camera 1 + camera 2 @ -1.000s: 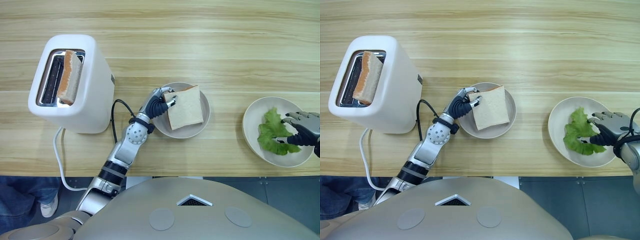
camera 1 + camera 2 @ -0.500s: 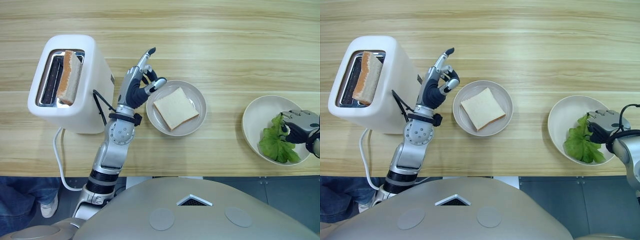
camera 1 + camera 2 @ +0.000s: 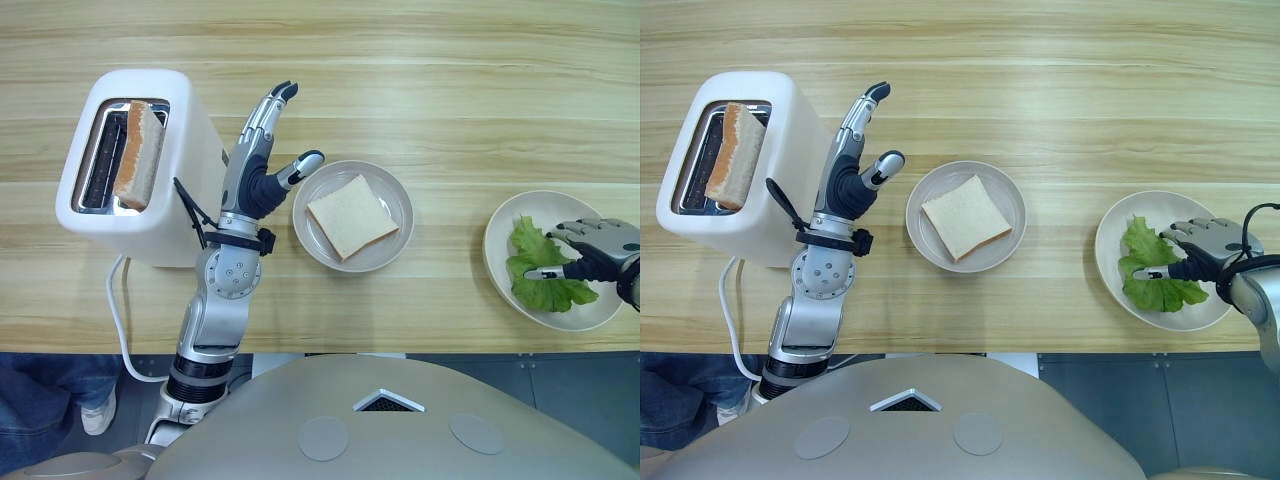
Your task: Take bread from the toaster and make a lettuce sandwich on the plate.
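Observation:
A white toaster stands at the left with one bread slice upright in its slot. A second bread slice lies flat on the beige plate in the middle. My left hand is raised between the toaster and this plate, open, its fingers stretched out and holding nothing. At the right, green lettuce lies in a second beige plate. My right hand rests at the lettuce's right edge, open, its fingers spread and touching the leaf.
The toaster's white cable runs down over the table's front edge. A wide stretch of bare wooden table lies behind both plates. The lettuce plate sits close to the front edge.
My left hand let go of the bread slice, which now lies flat on the plate, and rose open beside the toaster. My right hand uncurled over the lettuce.

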{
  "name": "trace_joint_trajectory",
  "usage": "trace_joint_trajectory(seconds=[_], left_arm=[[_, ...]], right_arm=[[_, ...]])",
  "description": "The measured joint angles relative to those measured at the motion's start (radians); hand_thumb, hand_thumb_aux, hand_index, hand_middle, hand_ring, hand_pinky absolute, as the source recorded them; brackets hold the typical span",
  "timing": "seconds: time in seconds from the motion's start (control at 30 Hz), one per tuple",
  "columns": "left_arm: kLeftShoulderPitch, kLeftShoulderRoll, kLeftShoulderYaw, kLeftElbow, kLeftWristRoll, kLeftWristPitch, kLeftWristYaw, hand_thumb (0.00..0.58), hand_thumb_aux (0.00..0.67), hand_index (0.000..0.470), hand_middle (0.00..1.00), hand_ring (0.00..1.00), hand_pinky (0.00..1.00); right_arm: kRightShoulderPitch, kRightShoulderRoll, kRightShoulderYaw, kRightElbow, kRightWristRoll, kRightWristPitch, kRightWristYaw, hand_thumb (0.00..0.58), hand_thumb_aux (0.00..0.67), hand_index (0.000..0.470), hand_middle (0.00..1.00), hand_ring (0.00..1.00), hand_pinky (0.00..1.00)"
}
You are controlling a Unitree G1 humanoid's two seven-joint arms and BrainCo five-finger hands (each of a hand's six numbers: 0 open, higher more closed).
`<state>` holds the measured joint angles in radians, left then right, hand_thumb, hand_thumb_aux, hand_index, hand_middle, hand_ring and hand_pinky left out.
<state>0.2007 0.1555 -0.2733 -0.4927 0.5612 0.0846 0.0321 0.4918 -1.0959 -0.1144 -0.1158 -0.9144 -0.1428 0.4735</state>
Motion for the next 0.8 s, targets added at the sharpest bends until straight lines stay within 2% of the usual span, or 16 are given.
trace_joint_trajectory(seconds=[0.2,0.23,0.27,0.3,0.33,0.37,0.57,0.8], left_arm=[[0.030,0.001,0.009,-0.017,-0.002,0.000,-0.007,0.000,0.000,0.000,0.00,0.00,0.00],[0.031,0.000,0.010,-0.017,-0.002,0.000,-0.007,0.000,0.000,0.000,0.00,0.00,0.00],[0.031,0.000,0.011,-0.017,-0.002,0.000,-0.007,0.000,0.000,0.000,0.00,0.00,0.00],[0.031,-0.001,0.013,-0.017,-0.003,0.000,-0.007,0.000,0.000,0.000,0.00,0.00,0.00],[0.031,-0.002,0.015,-0.016,-0.003,0.000,-0.007,0.000,0.000,0.000,0.00,0.00,0.00],[0.031,-0.003,0.017,-0.015,-0.004,-0.001,-0.007,0.000,0.000,0.000,0.00,0.00,0.00],[0.029,-0.009,0.027,0.011,-0.009,-0.008,-0.006,0.000,0.000,0.000,0.00,0.00,0.00],[0.026,-0.015,0.029,0.034,-0.013,-0.019,-0.001,0.000,0.000,0.000,0.00,0.00,0.00]], right_arm=[[0.016,0.017,0.040,-0.023,-0.051,0.034,-0.042,0.000,0.000,0.000,0.00,0.00,0.00],[0.017,0.021,0.049,-0.028,-0.063,0.042,-0.054,0.168,0.105,0.074,0.00,0.00,0.00],[0.016,0.024,0.059,-0.029,-0.081,0.048,-0.069,0.458,0.363,0.254,0.00,0.00,0.00],[0.014,0.026,0.066,-0.029,-0.091,0.052,-0.081,0.511,0.439,0.308,0.00,0.00,0.00],[0.006,0.027,0.078,-0.028,-0.108,0.055,-0.103,0.540,0.494,0.347,0.00,0.00,0.00],[-0.010,0.031,0.092,-0.024,-0.120,0.056,-0.121,0.580,0.670,0.470,0.00,0.00,0.00],[-0.060,0.040,0.150,0.012,-0.158,0.055,-0.216,0.580,0.670,0.470,0.00,0.00,0.00],[-0.080,0.062,0.177,-0.017,-0.123,0.041,-0.247,0.580,0.670,0.470,0.00,0.00,0.00]])
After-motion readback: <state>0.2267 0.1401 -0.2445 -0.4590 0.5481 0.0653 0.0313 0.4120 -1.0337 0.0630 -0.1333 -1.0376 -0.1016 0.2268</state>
